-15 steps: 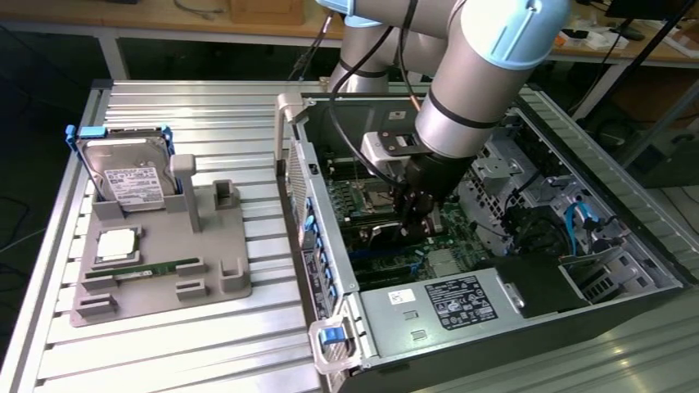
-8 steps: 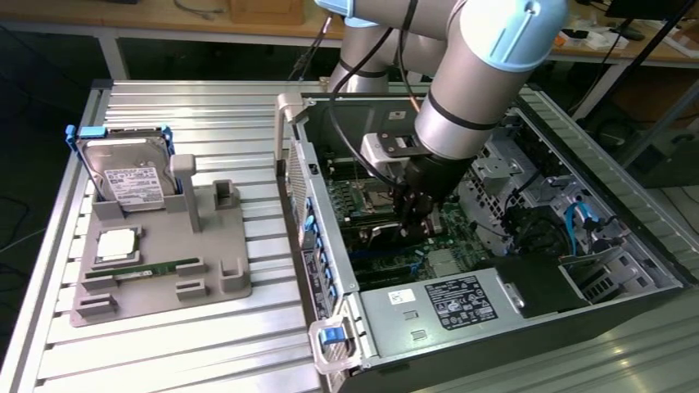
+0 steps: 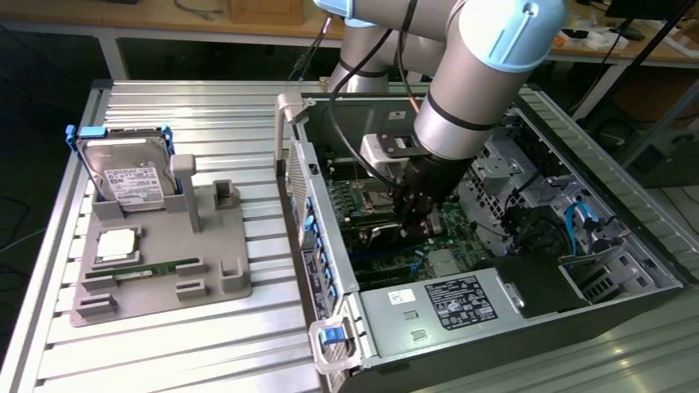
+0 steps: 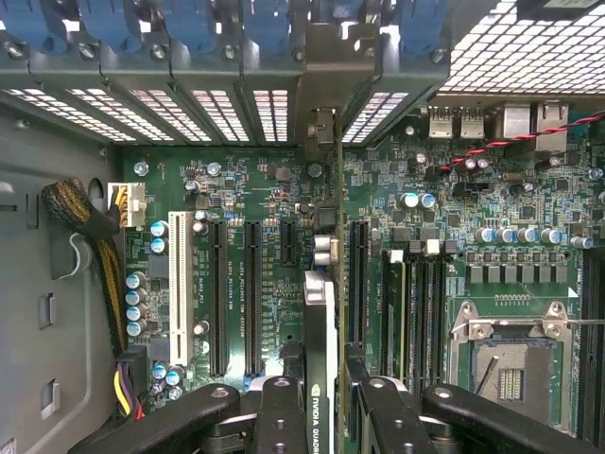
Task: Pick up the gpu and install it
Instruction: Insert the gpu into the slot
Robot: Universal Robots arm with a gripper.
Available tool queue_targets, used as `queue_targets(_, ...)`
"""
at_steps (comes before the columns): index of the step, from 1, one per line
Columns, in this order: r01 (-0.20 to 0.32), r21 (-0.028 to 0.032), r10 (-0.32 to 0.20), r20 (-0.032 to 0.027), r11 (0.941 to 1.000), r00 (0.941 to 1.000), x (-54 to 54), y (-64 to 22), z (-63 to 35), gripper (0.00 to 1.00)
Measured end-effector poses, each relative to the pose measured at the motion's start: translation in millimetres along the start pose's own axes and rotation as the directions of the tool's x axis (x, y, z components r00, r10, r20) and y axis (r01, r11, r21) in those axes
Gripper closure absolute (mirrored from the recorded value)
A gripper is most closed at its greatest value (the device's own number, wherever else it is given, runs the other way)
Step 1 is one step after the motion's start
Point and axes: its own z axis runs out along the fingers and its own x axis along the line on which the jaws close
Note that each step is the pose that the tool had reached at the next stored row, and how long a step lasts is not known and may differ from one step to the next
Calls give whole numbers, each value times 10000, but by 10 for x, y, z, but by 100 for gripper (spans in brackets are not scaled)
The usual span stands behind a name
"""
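Holding the gpu [image 4: 321,369] edge-on inside the computer case [image 3: 295,176].
My gripper [image 4: 326,421] is clamping the card from both sides, as the wrist view is showing, just over the motherboard [image 4: 284,189]; the exterior view is showing the hard drive [image 3: 129,176] standing in its holder [image 3: 164,278] on the worktop [image 3: 218,344].
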Motion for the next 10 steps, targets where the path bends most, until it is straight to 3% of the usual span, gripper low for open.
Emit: queue_targets(10,0,2,0,5,10000,10000,0,0,18,73)
